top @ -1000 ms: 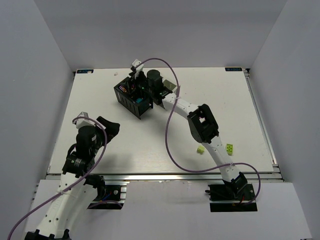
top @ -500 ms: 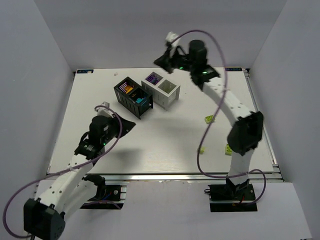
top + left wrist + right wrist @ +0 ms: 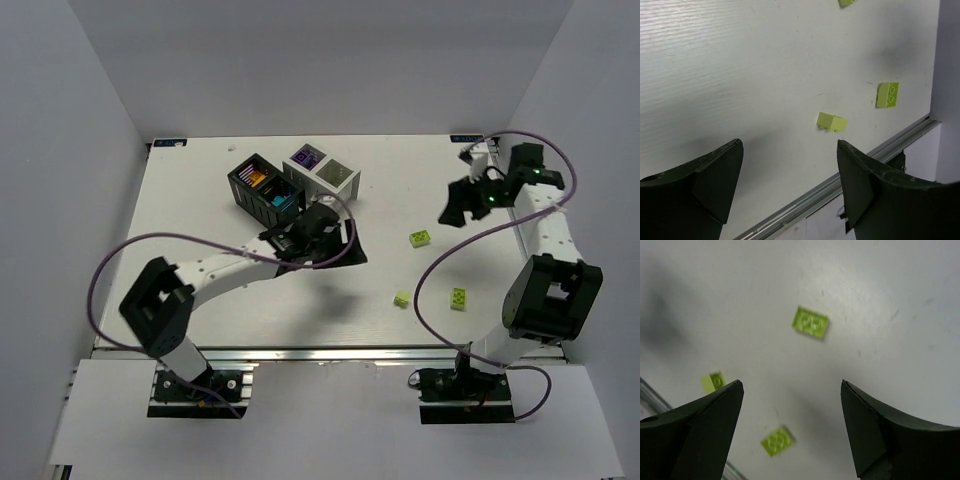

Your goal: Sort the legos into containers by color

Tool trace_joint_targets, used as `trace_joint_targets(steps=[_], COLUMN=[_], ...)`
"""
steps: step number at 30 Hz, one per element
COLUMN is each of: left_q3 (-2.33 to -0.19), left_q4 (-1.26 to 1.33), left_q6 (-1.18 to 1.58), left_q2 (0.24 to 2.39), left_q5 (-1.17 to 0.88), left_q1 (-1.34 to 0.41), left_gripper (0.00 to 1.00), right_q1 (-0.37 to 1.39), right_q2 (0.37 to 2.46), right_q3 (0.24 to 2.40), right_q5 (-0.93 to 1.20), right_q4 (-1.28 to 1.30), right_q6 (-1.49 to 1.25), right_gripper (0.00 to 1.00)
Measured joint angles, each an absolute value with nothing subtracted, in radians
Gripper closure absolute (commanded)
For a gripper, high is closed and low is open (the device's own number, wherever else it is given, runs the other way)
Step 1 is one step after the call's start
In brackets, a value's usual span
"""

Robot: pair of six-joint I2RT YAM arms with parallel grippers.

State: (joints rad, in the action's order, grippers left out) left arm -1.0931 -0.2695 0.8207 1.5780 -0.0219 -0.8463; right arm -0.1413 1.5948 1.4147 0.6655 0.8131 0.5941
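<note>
Three lime green legos lie on the right half of the table: one (image 3: 420, 238) mid-right, one (image 3: 402, 299) and one (image 3: 460, 297) nearer the front edge. The black container (image 3: 265, 192) holds orange and teal bricks. The white container (image 3: 322, 172) holds purple ones in its left compartment. My left gripper (image 3: 345, 248) is open and empty, just right of the black container; its view (image 3: 789, 145) shows three lime legos (image 3: 832, 121) (image 3: 888, 94) ahead. My right gripper (image 3: 450, 212) is open and empty, raised at the far right; its view (image 3: 792, 384) shows the lime legos (image 3: 811, 323) (image 3: 777, 441) (image 3: 714, 382) below.
The table's front rail (image 3: 875, 150) runs just beyond the near lime legos. The enclosure's right wall (image 3: 590, 150) stands close behind the right arm. Purple cables (image 3: 440, 270) loop over the table from both arms.
My left arm has swung from the near left to the table's middle beside the black container. My right arm has left the containers and moved to the far right, both grippers empty.
</note>
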Motion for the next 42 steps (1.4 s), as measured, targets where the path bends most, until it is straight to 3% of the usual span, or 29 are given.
trace_joint_targets(steps=[2,5,12,25,34,42], left_q3=[-1.176,-1.229,-1.189,-0.947,-0.803,-0.743], left_q4=[-0.308,-0.353,-0.420,-0.419,-0.473,-0.502], left_q6=[0.829,0.842,0.858,0.945,1.033,1.082], left_q2=[1.664,1.728,1.661,1.272,0.993,0.891], left_q5=[-0.011,0.022,0.128,0.313,0.439,0.488], left_q1=[-0.867,-0.880,-0.879,-0.879,-0.879,-0.879], left_gripper=[0.15,0.15,0.12,0.06,0.06,0.06], right_q1=[-0.221,-0.255,-0.128,0.305,0.430,0.486], right_q2=[1.584,1.523,1.295,1.279,1.361,1.438], right_q3=[1.381,1.279,0.967,0.852,0.852,0.852], right_q5=[0.660,0.659,0.603,0.348,0.260,0.196], right_q4=[0.920,1.046,1.074,0.742,0.694,0.669], right_q6=[0.727,0.946,1.195,0.806,0.622,0.560], right_gripper=[0.22,0.22,0.19,0.22,0.30,0.36])
